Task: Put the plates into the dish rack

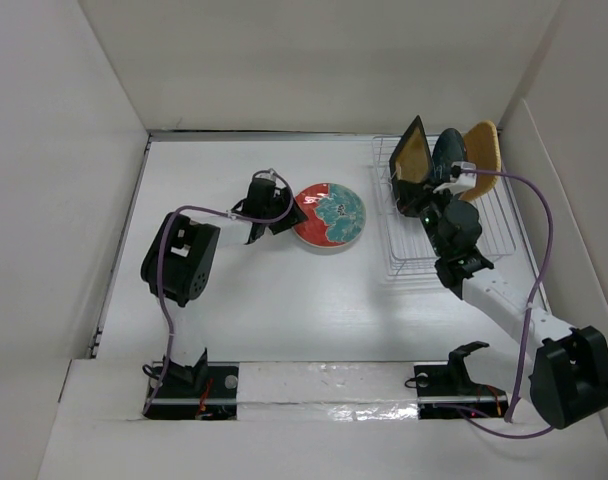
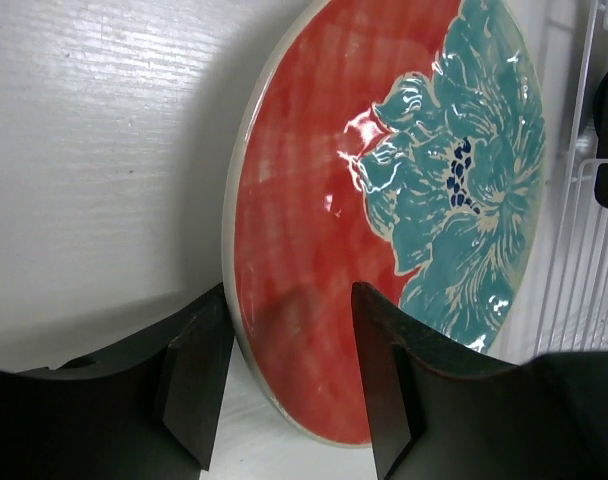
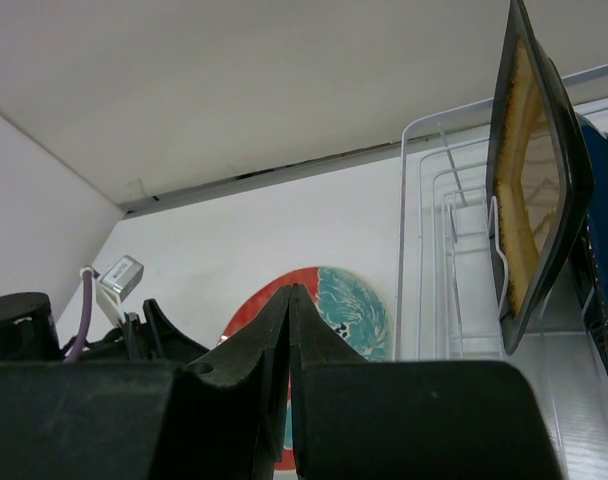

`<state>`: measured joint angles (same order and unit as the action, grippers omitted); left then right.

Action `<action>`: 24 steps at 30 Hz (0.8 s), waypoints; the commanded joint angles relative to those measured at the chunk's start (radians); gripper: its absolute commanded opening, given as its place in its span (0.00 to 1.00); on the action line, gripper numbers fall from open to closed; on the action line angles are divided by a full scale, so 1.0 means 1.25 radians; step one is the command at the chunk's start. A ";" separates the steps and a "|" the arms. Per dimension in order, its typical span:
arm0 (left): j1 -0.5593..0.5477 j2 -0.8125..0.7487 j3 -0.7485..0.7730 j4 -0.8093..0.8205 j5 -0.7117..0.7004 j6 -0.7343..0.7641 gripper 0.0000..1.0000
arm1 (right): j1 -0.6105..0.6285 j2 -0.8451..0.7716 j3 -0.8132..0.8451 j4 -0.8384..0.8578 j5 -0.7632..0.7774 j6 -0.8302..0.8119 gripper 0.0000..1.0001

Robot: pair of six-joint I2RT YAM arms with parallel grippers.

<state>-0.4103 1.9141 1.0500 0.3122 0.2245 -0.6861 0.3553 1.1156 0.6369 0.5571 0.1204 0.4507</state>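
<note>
Left tool [image 2: 289, 385], jaws spread, hides rim of patterned plate [image 2: 314, 200].

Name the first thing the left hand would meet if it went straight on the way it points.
The red-and-teal plate: its rim lies ahead between the open fingers of the left hand, though depth is unclear.

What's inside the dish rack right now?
Standing on edge in the dish rack: the mustard-yellow plate, a dark plate and the orange plate. The right arm covers the rack's near-left part, so anything there is hidden.
</note>
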 commanded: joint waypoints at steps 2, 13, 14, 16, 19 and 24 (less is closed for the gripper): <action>0.002 0.035 0.015 0.031 0.013 -0.032 0.45 | -0.011 -0.020 -0.008 0.050 -0.010 0.009 0.07; 0.002 0.067 -0.017 0.101 0.009 -0.048 0.00 | -0.025 -0.040 -0.017 0.046 -0.009 0.009 0.07; 0.002 0.046 -0.019 0.101 0.006 -0.043 0.00 | -0.025 -0.042 -0.019 0.046 -0.009 0.009 0.07; 0.009 0.013 -0.030 0.099 -0.003 -0.033 0.00 | -0.025 -0.045 -0.019 0.045 -0.013 0.008 0.07; 0.017 -0.085 -0.064 0.095 -0.005 -0.029 0.00 | -0.033 -0.047 -0.016 0.043 -0.032 0.004 0.09; 0.034 -0.295 -0.143 0.080 -0.036 -0.002 0.00 | -0.033 -0.009 0.024 0.017 -0.149 -0.030 0.32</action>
<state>-0.3870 1.7206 0.8978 0.3904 0.2253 -0.7525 0.3187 1.0866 0.6155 0.5606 0.0460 0.4435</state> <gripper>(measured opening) 0.098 0.299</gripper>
